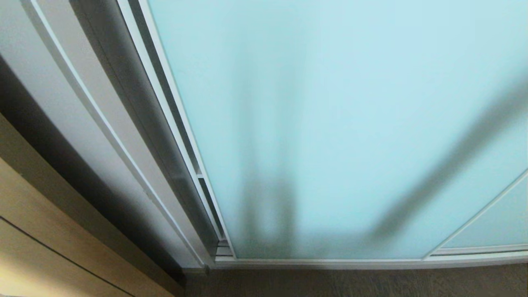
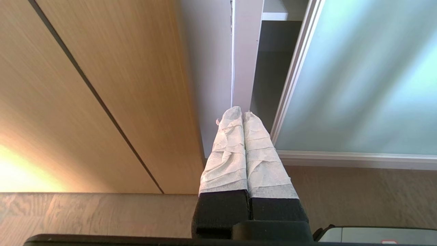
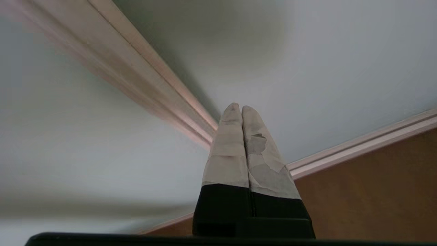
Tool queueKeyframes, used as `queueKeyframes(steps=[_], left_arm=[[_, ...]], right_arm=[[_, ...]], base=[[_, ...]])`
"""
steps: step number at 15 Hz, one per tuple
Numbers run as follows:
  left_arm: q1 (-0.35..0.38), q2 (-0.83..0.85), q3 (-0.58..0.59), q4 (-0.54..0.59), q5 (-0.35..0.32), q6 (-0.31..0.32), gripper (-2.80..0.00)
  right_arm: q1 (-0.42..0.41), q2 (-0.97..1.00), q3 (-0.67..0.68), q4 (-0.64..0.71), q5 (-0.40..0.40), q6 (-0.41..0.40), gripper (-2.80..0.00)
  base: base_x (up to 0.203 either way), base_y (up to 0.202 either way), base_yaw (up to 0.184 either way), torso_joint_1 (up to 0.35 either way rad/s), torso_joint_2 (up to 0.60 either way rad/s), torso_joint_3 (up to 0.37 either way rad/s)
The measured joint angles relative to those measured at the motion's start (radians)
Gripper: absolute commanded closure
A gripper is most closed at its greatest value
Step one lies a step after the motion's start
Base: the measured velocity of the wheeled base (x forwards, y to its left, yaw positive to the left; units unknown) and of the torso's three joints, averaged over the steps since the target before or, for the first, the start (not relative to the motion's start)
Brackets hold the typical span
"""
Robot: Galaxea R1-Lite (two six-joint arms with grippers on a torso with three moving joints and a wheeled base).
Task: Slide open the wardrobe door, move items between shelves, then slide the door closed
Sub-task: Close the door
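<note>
The sliding wardrobe door (image 1: 350,123), frosted pale blue-green glass in a thin silver-white frame, fills the head view and stands nearly shut. Neither arm shows there, only shadows on the glass. In the right wrist view my right gripper (image 3: 240,108) is shut and empty. It points at the door glass (image 3: 341,68) beside an upright frame bar (image 3: 153,85), just above the bottom rail (image 3: 358,147). My left gripper (image 2: 242,113) is shut and empty, low by the door's left edge (image 2: 293,78). Through the narrow dark gap there I see a white shelf edge (image 2: 281,16). The items are hidden.
A white wardrobe side post (image 2: 244,61) stands left of the gap. Further left is a light wood cabinet front (image 1: 37,231) with a dark seam. A second glass panel (image 1: 495,227) overlaps at the lower right. Wood-grain floor (image 1: 350,284) runs along the bottom track.
</note>
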Motion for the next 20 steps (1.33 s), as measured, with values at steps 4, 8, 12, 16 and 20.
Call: queueKeyframes(steps=[4, 8, 12, 16, 20], left_arm=[[0.0, 0.0, 0.0, 0.0, 0.0, 0.0, 0.0], [0.0, 0.0, 0.0, 0.0, 0.0, 0.0, 0.0], [0.0, 0.0, 0.0, 0.0, 0.0, 0.0, 0.0], [0.0, 0.0, 0.0, 0.0, 0.0, 0.0, 0.0], [0.0, 0.0, 0.0, 0.0, 0.0, 0.0, 0.0]], right_arm=[[0.048, 0.033, -0.011, -0.003, 0.0, 0.002, 0.0], [0.054, 0.077, -0.063, -0.005, -0.004, 0.002, 0.0], [0.059, 0.114, -0.106, -0.008, -0.015, 0.002, 0.0], [0.092, 0.149, -0.121, -0.023, -0.05, 0.007, 0.0], [0.135, 0.179, -0.146, -0.041, -0.097, 0.066, 0.0]], base=[[0.0, 0.0, 0.0, 0.0, 0.0, 0.0], [0.0, 0.0, 0.0, 0.0, 0.0, 0.0], [0.0, 0.0, 0.0, 0.0, 0.0, 0.0], [0.0, 0.0, 0.0, 0.0, 0.0, 0.0], [0.0, 0.0, 0.0, 0.0, 0.0, 0.0]])
